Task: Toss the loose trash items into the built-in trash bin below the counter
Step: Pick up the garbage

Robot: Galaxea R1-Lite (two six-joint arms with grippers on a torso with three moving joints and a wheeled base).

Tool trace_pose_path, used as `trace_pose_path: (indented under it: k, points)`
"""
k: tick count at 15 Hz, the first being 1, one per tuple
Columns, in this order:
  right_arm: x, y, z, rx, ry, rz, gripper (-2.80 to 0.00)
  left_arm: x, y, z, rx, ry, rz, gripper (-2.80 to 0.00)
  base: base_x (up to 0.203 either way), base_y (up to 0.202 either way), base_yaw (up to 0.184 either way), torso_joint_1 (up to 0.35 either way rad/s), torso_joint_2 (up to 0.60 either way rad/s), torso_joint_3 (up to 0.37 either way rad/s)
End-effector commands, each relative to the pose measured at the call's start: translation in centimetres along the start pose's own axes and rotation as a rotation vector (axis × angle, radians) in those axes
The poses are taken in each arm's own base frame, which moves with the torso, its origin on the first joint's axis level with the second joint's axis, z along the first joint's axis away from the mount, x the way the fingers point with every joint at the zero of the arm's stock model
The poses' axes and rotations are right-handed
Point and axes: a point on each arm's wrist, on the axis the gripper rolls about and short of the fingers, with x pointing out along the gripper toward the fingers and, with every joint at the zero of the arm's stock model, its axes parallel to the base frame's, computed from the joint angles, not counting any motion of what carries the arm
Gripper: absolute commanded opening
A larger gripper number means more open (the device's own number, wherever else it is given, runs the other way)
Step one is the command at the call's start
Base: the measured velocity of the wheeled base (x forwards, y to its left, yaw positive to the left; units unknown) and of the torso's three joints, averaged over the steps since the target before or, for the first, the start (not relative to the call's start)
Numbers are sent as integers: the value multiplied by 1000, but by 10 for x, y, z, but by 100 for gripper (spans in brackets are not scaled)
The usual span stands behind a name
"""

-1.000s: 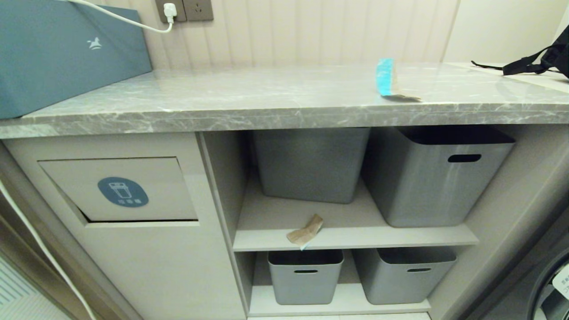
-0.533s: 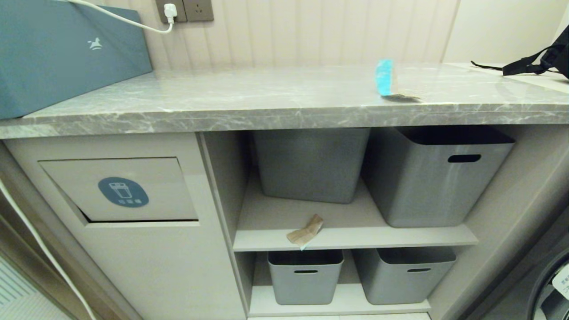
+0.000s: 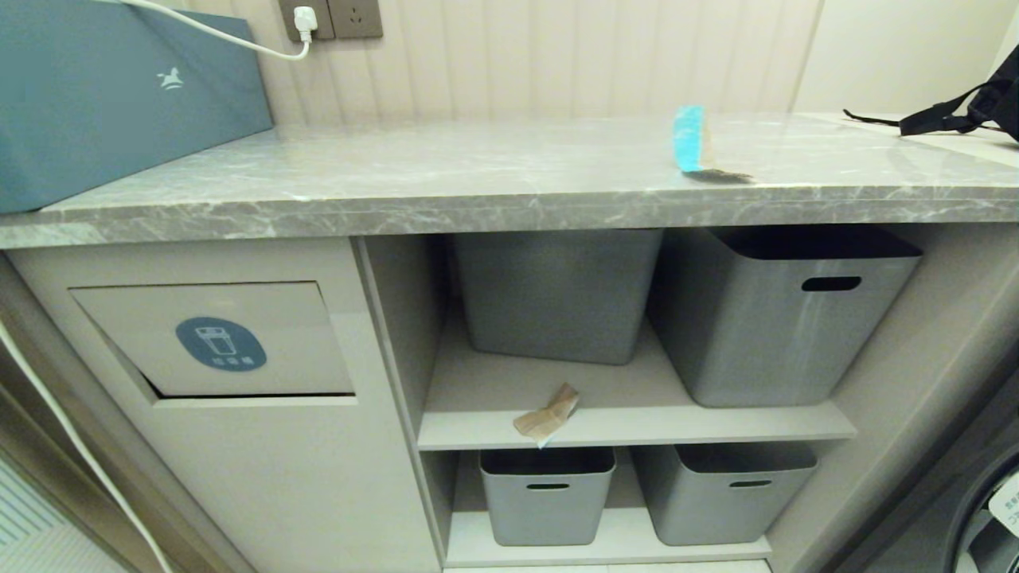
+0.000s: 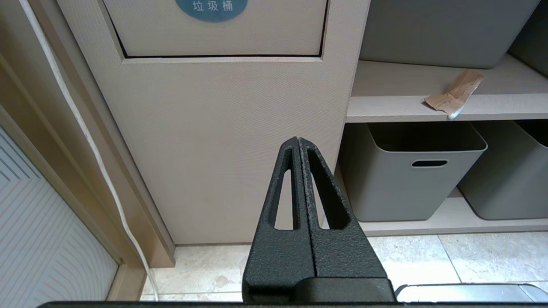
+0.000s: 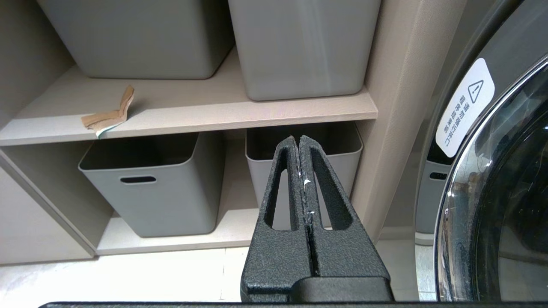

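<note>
Above left tool (image 4: 298,141), scrap (image 4: 454,91).

Black, grainy, slotted tapering fingers (image 4: 308,188)

Torn cyan-blue cardboard scrap (image 3: 689,139) upright on worktop, right; brown kraft scrap (image 3: 546,416) flat at upper shelf's front edge; beige bin flap with blue badge (image 3: 219,341) shut, left.

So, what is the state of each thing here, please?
Trash bin flap: closed.
Cardboard scrap on counter: standing on edge, blue side showing.
Cardboard scrap on shelf: lying at front edge, brown side up.
Left claw: shut, empty.
Right claw: shut, empty.
Plug: in the wall socket.
</note>
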Motion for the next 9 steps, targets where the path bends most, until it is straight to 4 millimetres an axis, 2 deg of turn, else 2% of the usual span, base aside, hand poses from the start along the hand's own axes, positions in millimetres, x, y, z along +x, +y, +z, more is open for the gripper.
trace_pose_path:
  k: [1,9]
  points:
    - [0,0,0,-1,2,0,-280,0,0,-1,-1,5,0,-280,0,0,0,0,0,0]
    - [0,0,0,-1,2,0,-280,0,0,-1,-6,5,3,-280,-9,0,1,1,0,0]
